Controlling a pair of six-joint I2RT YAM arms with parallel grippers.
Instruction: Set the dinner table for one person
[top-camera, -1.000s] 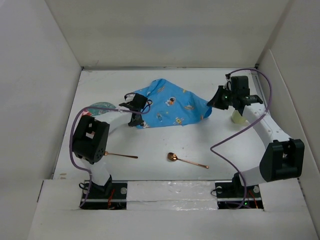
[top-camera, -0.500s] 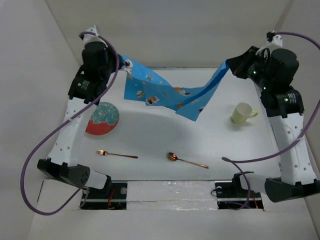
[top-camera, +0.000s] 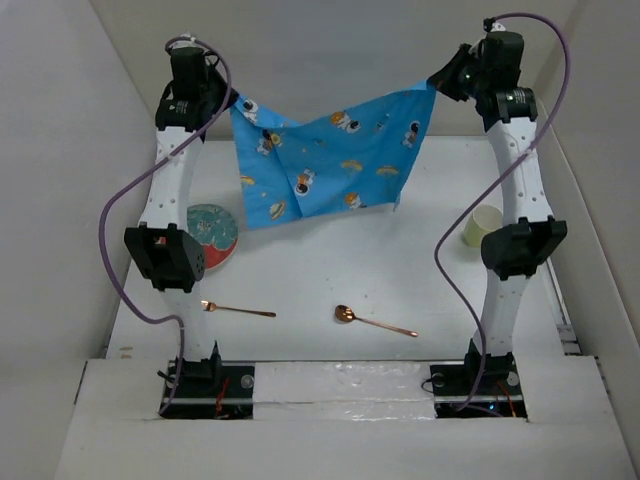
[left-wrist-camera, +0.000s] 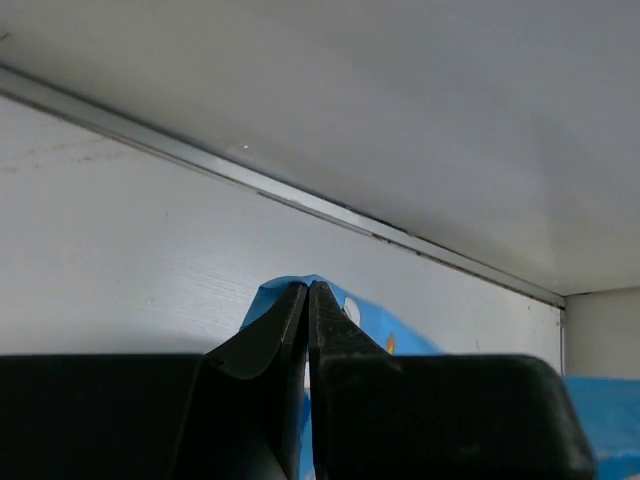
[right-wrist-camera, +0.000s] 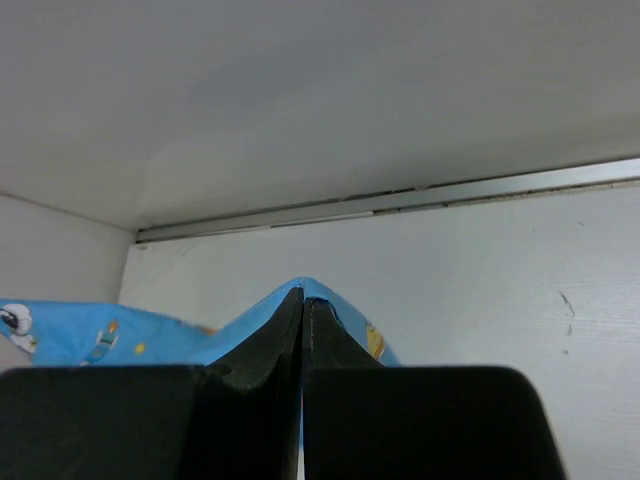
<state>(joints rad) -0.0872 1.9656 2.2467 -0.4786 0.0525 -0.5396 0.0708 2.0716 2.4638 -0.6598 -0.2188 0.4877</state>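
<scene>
Placemat stretched in the air over the far half of the dinner table

The left gripper (top-camera: 231, 100) and right gripper (top-camera: 438, 84) are each pinched fully closed on an upper corner of the blue placemat (top-camera: 325, 165), which sags between them like thin, limp, light cloth. It looks best held by the corners and kept taut, since it would probably fold if slack. The dinner table (top-camera: 400, 270) lies below, flat, rigid and smooth, so cloth may slide on it. A plate (top-camera: 215, 232) sits near its left edge and a cup (top-camera: 482, 225) near the right edge. A fork (top-camera: 238, 309) and spoon (top-camera: 372, 321) lie toward the near edge.
</scene>
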